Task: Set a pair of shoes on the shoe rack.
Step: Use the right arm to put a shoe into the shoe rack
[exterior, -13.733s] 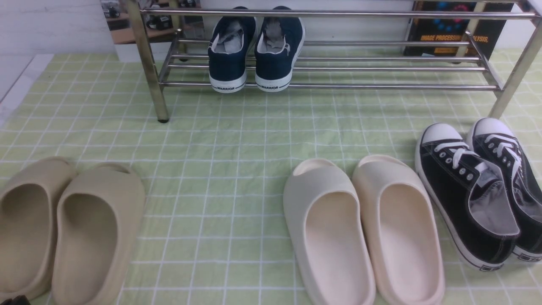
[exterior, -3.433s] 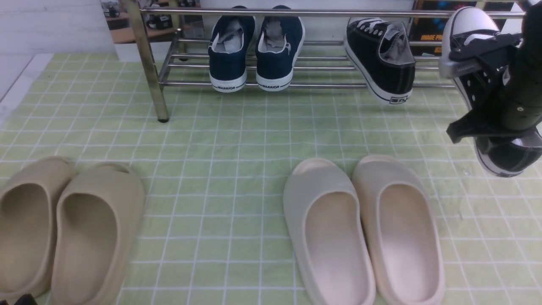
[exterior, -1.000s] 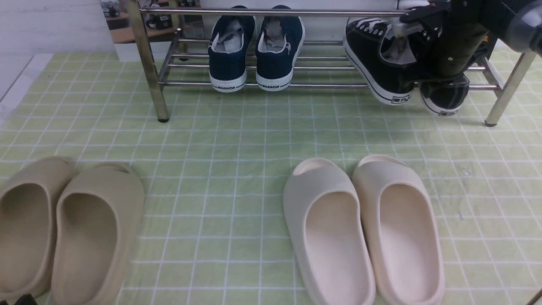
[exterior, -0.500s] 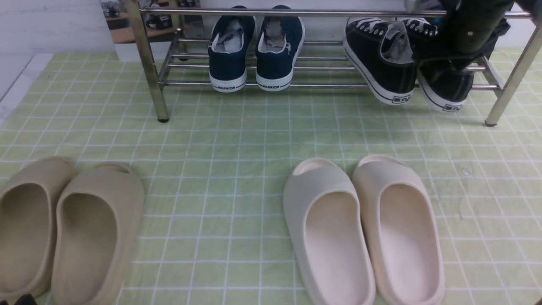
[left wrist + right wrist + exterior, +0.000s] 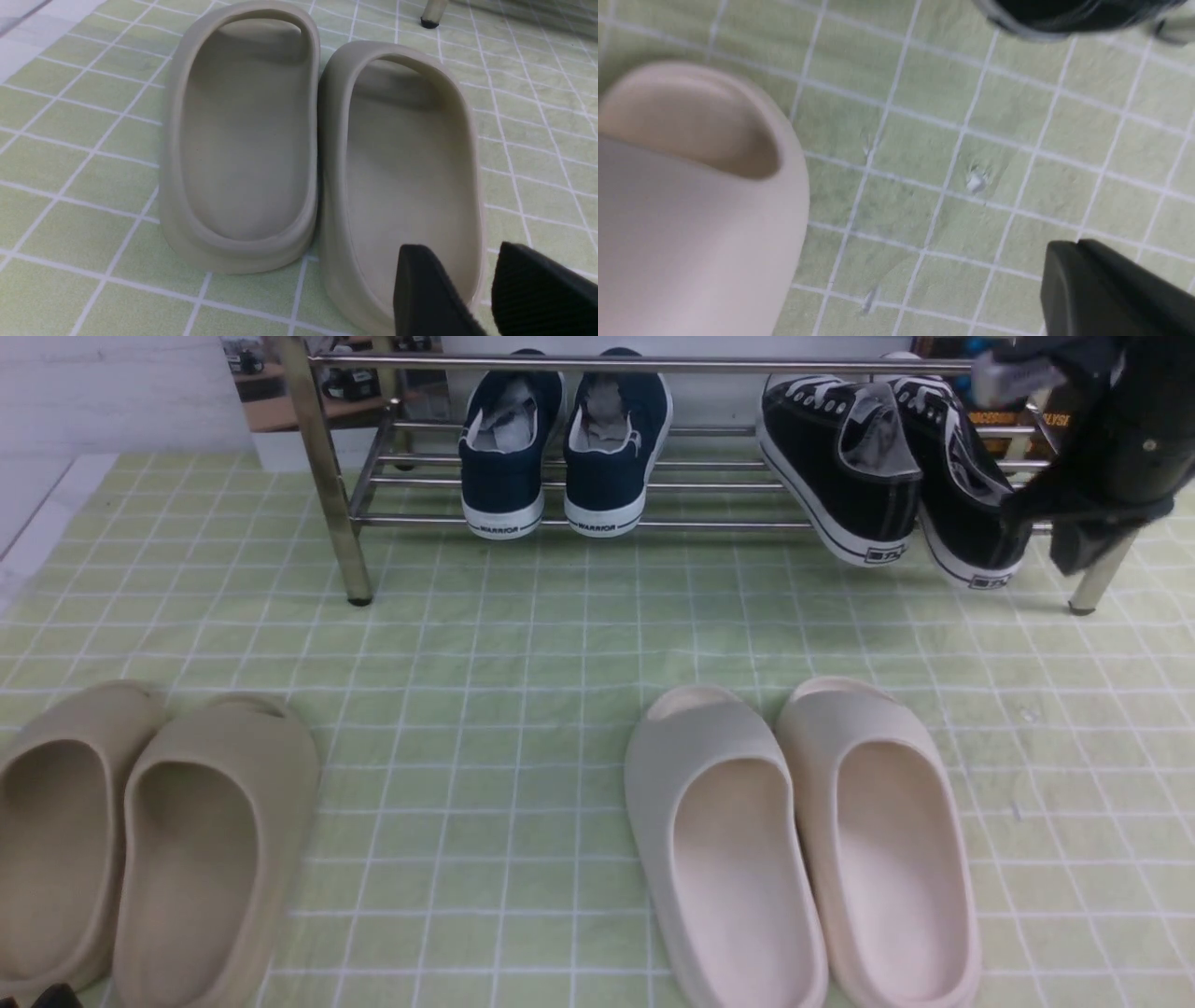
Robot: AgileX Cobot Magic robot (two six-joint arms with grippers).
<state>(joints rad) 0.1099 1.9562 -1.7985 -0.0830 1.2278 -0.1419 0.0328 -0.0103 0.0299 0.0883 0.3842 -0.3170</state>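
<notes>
Pale-green checked cloth [image 5: 523,644] is laid over the table [image 5: 28,532], with a white wall [image 5: 112,392] behind. Two black canvas sneakers [image 5: 840,476] are set at the right end of the shiny chrome rod shoe rack [image 5: 709,525]. Beside them the blurred right end effector [image 5: 1022,443] seems nearly closed and empty. The left end effector [image 5: 458,249] is slightly parted.

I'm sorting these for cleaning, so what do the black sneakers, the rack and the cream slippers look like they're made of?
Black sneakers: likely canvas uppers, dull black fabric with visible stitching; the white sole edges look rubbery.
Shoe rack: metal, probably chromed steel; the rods are shiny and reflective.
Cream slippers: probably moulded foam; one-piece, seamless, matte, thick-walled.
</notes>
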